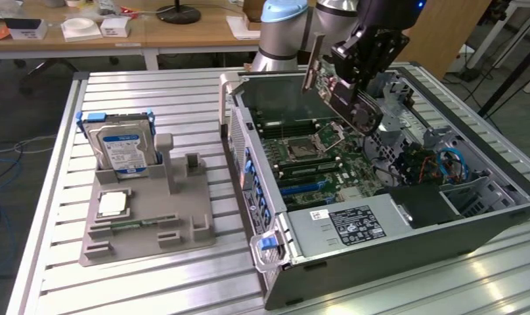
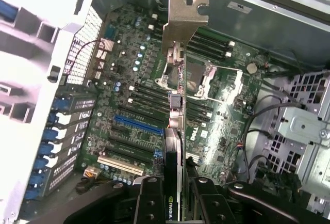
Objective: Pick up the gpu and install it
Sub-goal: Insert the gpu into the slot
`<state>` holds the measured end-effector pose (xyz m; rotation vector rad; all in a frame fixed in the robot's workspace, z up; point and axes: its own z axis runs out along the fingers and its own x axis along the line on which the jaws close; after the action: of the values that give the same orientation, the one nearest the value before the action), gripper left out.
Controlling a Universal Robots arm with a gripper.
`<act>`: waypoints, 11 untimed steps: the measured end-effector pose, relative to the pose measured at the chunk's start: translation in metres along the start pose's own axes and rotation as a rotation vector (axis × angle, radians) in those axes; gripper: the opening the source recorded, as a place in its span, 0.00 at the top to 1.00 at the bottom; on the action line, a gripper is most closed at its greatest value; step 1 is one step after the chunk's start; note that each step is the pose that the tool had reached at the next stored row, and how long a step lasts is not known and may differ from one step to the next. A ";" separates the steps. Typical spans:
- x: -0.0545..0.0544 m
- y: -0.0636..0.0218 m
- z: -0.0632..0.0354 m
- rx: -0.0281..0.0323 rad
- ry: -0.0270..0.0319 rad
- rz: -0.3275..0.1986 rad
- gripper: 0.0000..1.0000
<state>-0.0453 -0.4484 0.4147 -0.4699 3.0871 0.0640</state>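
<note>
End effector (image 2: 175, 185) grips the gpu (image 2: 178, 105) above the motherboard (image 2: 129, 79); the card's held end hidden.

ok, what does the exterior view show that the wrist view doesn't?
Exterior view adds: the grey parts holder on the table, the hard drive standing upright in it, the power supply in the case.
Wrist view adds: the fingers on either side of the edge-on graphics card, and the coin battery on the motherboard.
Both: the gripper shut on the graphics card, held above the motherboard of the open case, not yet seated.
</note>
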 end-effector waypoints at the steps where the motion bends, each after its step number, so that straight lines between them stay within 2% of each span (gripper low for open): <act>1: 0.000 0.0000 0.0000 -0.0003 0.0004 -0.011 0.74; 11: 0.000 0.0000 0.0000 -0.0033 0.0051 -0.136 0.74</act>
<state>-0.0453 -0.4484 0.4147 -0.6798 3.0506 0.0658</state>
